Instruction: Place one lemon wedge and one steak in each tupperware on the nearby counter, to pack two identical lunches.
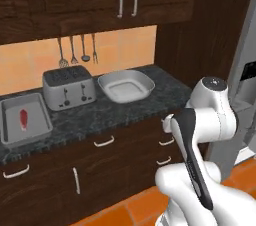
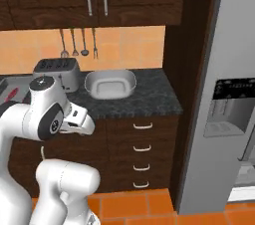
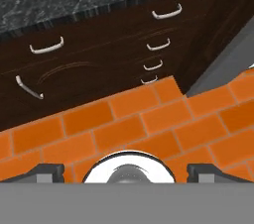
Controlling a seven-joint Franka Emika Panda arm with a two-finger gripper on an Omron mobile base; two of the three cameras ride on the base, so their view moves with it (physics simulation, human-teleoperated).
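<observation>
Lying in the flat grey tray (image 1: 10, 120) left of the toaster (image 1: 68, 88), one steak (image 1: 23, 118) is showing on the counter (image 1: 130, 110) in the left base view, the pale tub (image 1: 126, 86) sitting to the toaster's right. Standing right of the toaster in the right base view, the tub is facing the dark drawers. Spreading wide in the hand view, the gripper (image 3: 126, 172) is pointing at orange floor tiles (image 3: 149, 119), holding nothing.

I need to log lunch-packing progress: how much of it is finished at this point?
Done: one steak lies in the flat grey tray on the counter, left of the toaster. In hand: nothing; the gripper is open and empty, pointing at the orange floor tiles. Left: the pale tub looks empty, so it needs a steak and a lemon wedge, and the tray shows no wedge.
</observation>
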